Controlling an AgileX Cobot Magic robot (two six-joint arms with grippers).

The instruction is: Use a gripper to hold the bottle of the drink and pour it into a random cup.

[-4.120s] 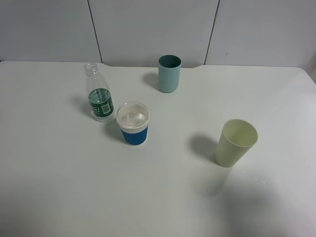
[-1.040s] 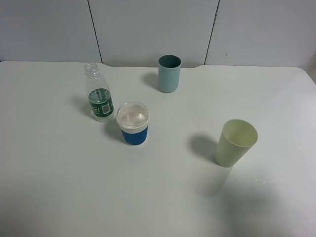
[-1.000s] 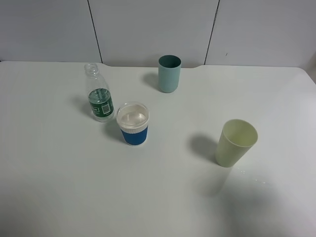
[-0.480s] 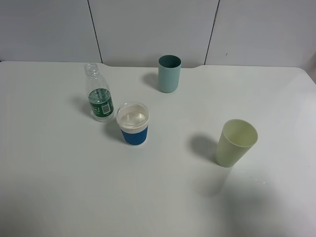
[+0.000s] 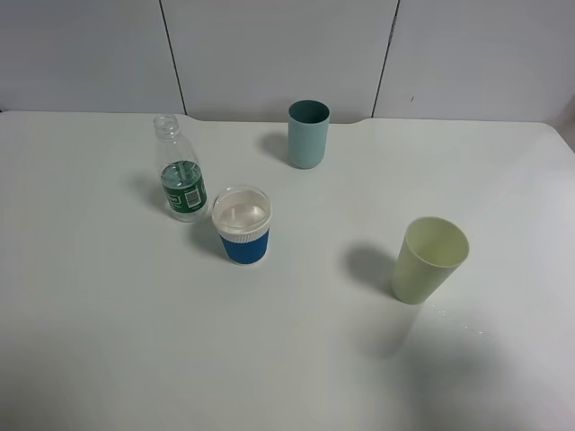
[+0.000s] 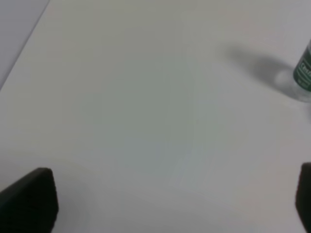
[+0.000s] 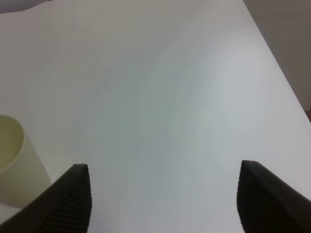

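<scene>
The left gripper (image 6: 170, 204) stands wide open with nothing between its jaws; the two dark fingertips (image 6: 29, 199) show at the edges of the left wrist view, above bare table (image 6: 146, 97), with part of the bottle at the right edge. The right gripper (image 7: 163, 199) is open and empty too, its ribbed pads (image 7: 73, 199) spread apart, with the pale green cup (image 7: 12, 165) just beside one pad. Neither arm shows in the exterior high view.

Step in hand, as I judge it: the very start, approach not yet made. The bottle (image 5: 180, 180) stands upright, uncapped, on the left part of the table, just beside the blue cup (image 5: 243, 226) but not touching it as far as I can see. The teal cup (image 5: 308, 133) is further back, well apart from both.

Next move, prob.: the left gripper, being nearer, should go to the bottle, w/ jaws around the body at label height, and close gently, since thin plastic may deform. Care is needed not to knock the blue cup.

Writing: the green label (image 5: 184, 190) has a small white patch, but the text is too small to read. No brand is legible on any cup.
</scene>
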